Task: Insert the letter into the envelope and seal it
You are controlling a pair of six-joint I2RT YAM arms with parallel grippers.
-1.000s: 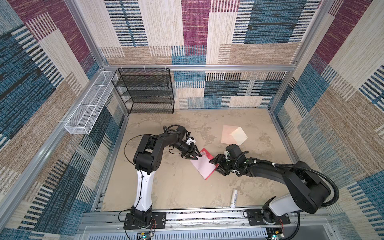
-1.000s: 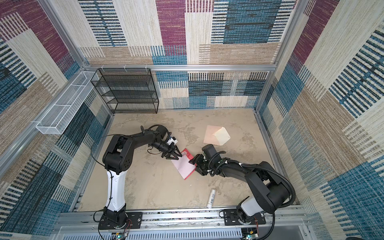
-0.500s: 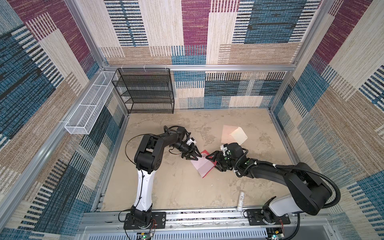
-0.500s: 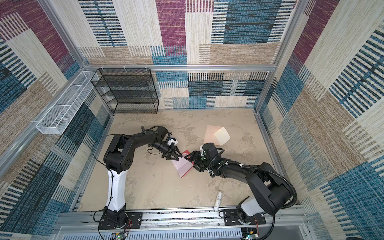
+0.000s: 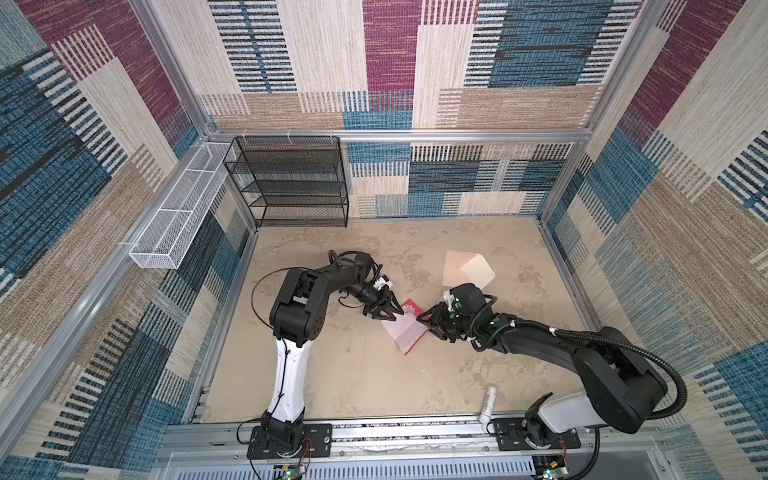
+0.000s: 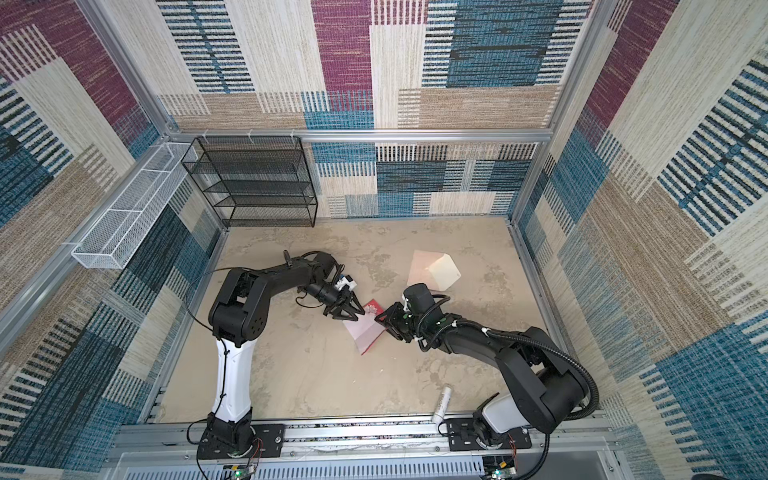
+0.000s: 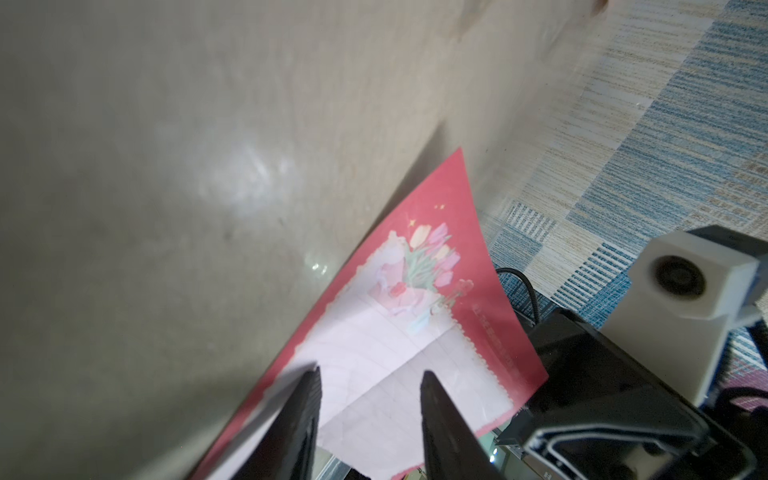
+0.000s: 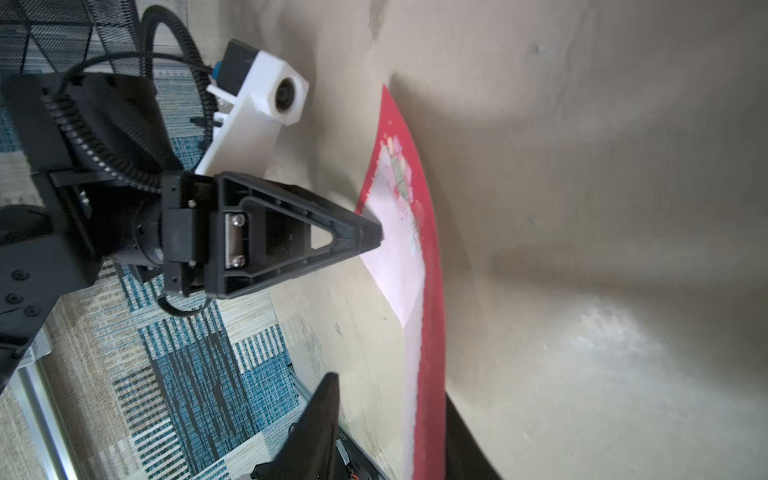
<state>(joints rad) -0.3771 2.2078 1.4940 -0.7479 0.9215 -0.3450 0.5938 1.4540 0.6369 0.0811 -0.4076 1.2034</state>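
Where the patchwork woven wall on the left meets the aluminium rail, a long white wire-mesh basket (image 5: 174, 216) hangs, split into compartments. Beside it a black mesh shelf rack (image 5: 291, 183) of several tiers stands at the back of the mottled, sandy table (image 5: 332, 374).

Next comes the left gripper (image 5: 390, 316), black and wedge-fingered. Its wrist view shows the jaws about half apart with nothing pinched between them, the tips resting at the pale face of the letter (image 7: 395, 332).

That letter sits mid-table between the two claws. It is a bent, creased card with a red border, a scalloped pale pink ruled panel and a tulip bouquet (image 7: 428, 257) in one corner. Gilt lettering along the red margin is too blurred to read. One side of the card is tilted up off the table.

The right gripper (image 5: 424, 324) straddles the opposite edge. In its wrist view one finger (image 8: 324, 407) stands clear of the card and the other lies behind the red border, so the jaws are apart, not clamped.

Behind it, near the card but not touching, the peach-tan paper envelope (image 5: 457, 266) lies flat with its pointed, cream-lined flap open. The letter is outside it.

Furthest right, by the front rail, lies a small white tube (image 5: 488, 404), any label unreadable.
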